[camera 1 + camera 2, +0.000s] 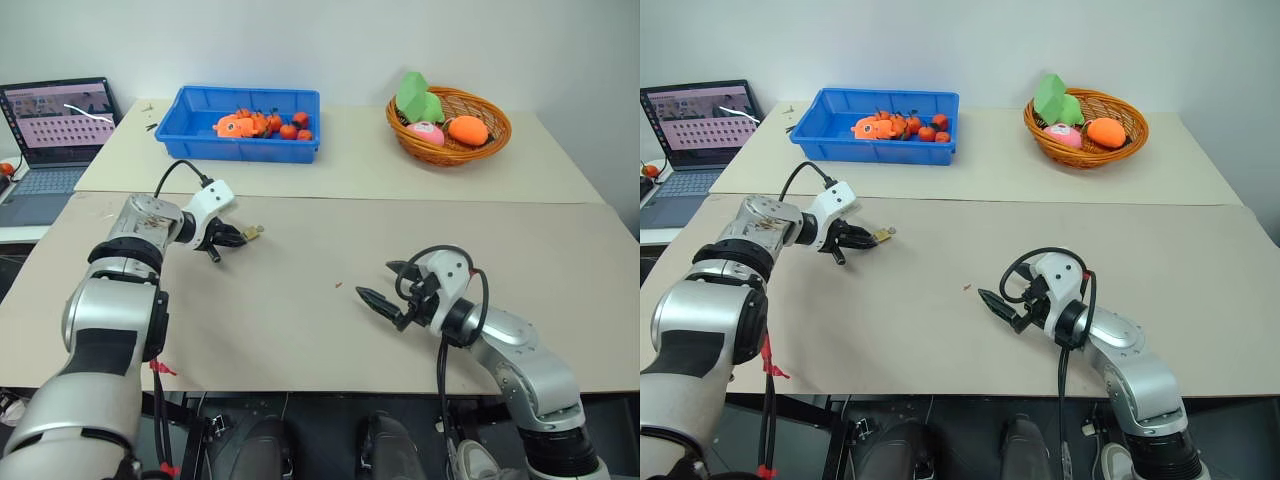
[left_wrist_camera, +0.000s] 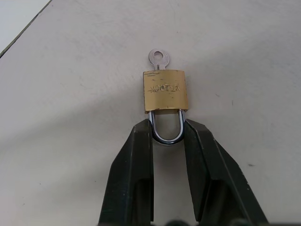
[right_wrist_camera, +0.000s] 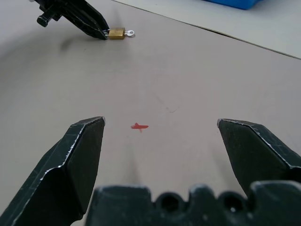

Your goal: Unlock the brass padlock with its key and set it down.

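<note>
The brass padlock (image 2: 165, 90) lies flat on the beige table (image 1: 300, 330), left of centre, with its silver key (image 2: 159, 58) stuck in the bottom. My left gripper (image 2: 167, 128) is shut on the padlock's thin shackle (image 2: 165, 137), one black finger against each side. From the head views the padlock (image 1: 252, 233) sits at the tip of the left gripper (image 1: 236, 237). My right gripper (image 1: 375, 280) stands open well to the right, low over the table, holding nothing. Its wrist view has the padlock (image 3: 116, 33) far ahead.
A small red mark (image 3: 139, 126) lies on the table in front of the right gripper. On the far table stand a blue bin (image 1: 200, 140) with orange toys and a wicker basket (image 1: 495, 135) with plush toys. A laptop (image 1: 55, 125) is at far left.
</note>
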Controlling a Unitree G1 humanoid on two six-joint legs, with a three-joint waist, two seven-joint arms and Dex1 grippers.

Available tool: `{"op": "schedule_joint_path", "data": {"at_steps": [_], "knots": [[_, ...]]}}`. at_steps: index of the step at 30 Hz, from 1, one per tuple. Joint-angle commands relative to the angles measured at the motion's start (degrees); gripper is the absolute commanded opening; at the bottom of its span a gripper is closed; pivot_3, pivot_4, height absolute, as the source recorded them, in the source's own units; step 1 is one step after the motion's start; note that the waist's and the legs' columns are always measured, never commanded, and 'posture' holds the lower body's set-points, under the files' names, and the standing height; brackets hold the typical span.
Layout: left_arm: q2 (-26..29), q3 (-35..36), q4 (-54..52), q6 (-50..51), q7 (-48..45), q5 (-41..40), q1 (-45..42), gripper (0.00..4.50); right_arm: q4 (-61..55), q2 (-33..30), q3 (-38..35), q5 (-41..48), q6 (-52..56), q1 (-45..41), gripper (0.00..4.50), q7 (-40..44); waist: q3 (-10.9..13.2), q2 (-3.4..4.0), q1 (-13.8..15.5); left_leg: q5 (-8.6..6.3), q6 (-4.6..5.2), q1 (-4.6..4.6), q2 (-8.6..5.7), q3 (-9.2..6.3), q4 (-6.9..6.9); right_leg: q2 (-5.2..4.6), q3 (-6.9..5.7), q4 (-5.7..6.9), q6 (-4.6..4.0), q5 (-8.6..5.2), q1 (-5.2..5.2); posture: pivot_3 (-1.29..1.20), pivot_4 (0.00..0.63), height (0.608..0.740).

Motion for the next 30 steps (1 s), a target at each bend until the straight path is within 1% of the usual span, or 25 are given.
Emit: {"op": "schedule_joint_path", "data": {"at_steps": [1, 7, 12, 14, 16, 19, 20, 22, 24, 26, 28, 30], "knots": [[0.15, 1.89, -0.89, 0.44, 1.69, -1.02, -0.79, 0.45, -1.36, -0.11, -1.86, 0.5, -1.33, -0.12, 4.5, -0.47, 0.0, 0.0, 0.0, 0.0, 0.0, 0.0, 0.0, 0.0, 0.0, 0.0, 0.0, 0.0, 0.0, 0.0, 0.0, 0.0, 0.15, 0.664], [0.12, 5.99, -1.35, -0.38, 3.98, -3.63, -1.45, 0.45, -0.49, -0.11, -1.39, -0.04, -1.71, -0.7, 4.5, -0.82, 0.0, 0.0, -0.03, -0.01, 0.01, -0.03, 0.0, 0.0, 0.0, 0.0, 0.0, -0.01, 0.0, 0.0, -0.01, 0.0, 0.15, 0.664], [0.37, 9.54, -1.99, -0.04, 0.42, -6.98, -2.39, 0.45, 0.45, -0.22, -0.47, -0.56, -1.93, -1.52, 4.5, -0.47, 0.0, 0.0, -0.05, -0.01, 0.01, -0.02, 0.0, 0.0, 0.0, 0.0, -0.01, -0.01, 0.0, 0.0, -0.01, 0.0, 0.15, 0.664], [0.91, 10.64, -3.0, 0.44, -6.63, -9.13, -2.08, 0.45, 1.34, -0.06, 0.05, -0.76, -2.18, -2.46, 4.5, -0.09, 0.0, 0.0, -0.09, 0.0, 0.01, -0.02, 0.0, 0.0, 0.0, 0.0, -0.01, 0.0, 0.0, 0.0, -0.01, 0.0, 0.15, 0.664], [1.53, 10.6, -3.96, 0.01, -11.36, -10.01, -1.35, 0.45, 1.96, 0.21, 0.46, -0.91, -2.35, -3.17, 4.5, 0.05, 0.0, 0.0, -0.17, 0.0, 0.0, -0.03, 0.0, 0.01, 0.0, 0.0, -0.01, 0.0, 0.0, 0.0, -0.02, 0.0, 0.15, 0.664], [2.76, 10.75, -6.6, 2.65, -20.22, -12.57, 0.81, 0.45, 3.64, 1.05, 1.42, -1.4, -2.95, -4.59, 4.5, 0.1, 0.0, 0.0, -0.41, 0.0, 0.0, -0.03, 0.0, 0.02, 0.01, 0.01, -0.01, 0.0, 0.0, 0.0, -0.02, 0.0, 0.15, 0.664], [3.5, 10.11, -8.63, 4.51, -24.95, -13.36, 2.53, 0.45, 4.3, 1.45, 1.77, -1.62, -3.17, -5.17, 4.5, 0.11, 0.0, 0.01, -0.63, 0.0, 0.0, -0.02, 0.01, 0.02, 0.01, 0.01, 0.0, 0.01, 0.0, -0.01, -0.02, 0.0, 0.15, 0.664], [5.45, 6.7, -14.12, 8.08, -29.92, -15.82, 7.08, 0.45, 5.4, 2.0, 2.25, -1.85, -3.54, -6.13, 4.5, 0.13, -0.01, 0.02, -1.4, 0.0, -0.01, -0.01, 0.02, 0.02, 0.01, 0.03, 0.0, 0.02, -0.02, -0.01, -0.02, 0.0, 0.15, 0.664], [10.18, -0.69, -24.92, 12.5, -30.91, -22.07, 15.37, 0.45, 6.48, 2.56, 2.77, -2.04, -4.0, -7.09, 4.5, 0.26, -0.01, 0.03, -2.06, 0.01, -0.01, 0.01, 0.03, 0.02, 0.01, 0.03, 0.03, 0.05, -0.04, -0.03, -0.03, 0.0, 0.15, 0.664], [16.39, -6.7, -34.68, 14.95, -30.91, -28.1, 23.16, 0.45, 7.42, 3.04, 3.21, -2.28, -4.42, -7.97, 4.5, 0.43, -0.01, 0.03, -2.9, 0.0, -0.05, 0.1, 0.07, 0.02, -0.03, 0.05, 0.16, 0.1, -0.08, -0.04, -0.04, 0.0, 0.15, 0.664], [21.54, -10.24, -39.04, 13.72, -30.91, -30.76, 28.09, 0.45, 8.09, 3.46, 3.41, -2.31, -4.72, -8.72, 4.5, 0.79, 0.0, -0.01, -2.86, 0.01, -0.13, 0.09, 0.13, 0.01, -0.04, 0.13, 0.19, 0.11, -0.12, -0.04, -0.11, 0.0, 0.15, 0.664], [24.53, -12.18, -41.19, 11.86, -30.91, -32.21, 30.58, 0.45, 8.51, 3.66, 3.57, -2.35, -4.88, -9.16, 4.5, 1.15, -0.01, 0.01, -2.53, 0.02, -0.17, 0.15, 0.14, -0.03, -0.03, 0.11, 0.16, 0.11, -0.16, -0.05, -0.06, 0.0, 0.15, 0.664]]}}
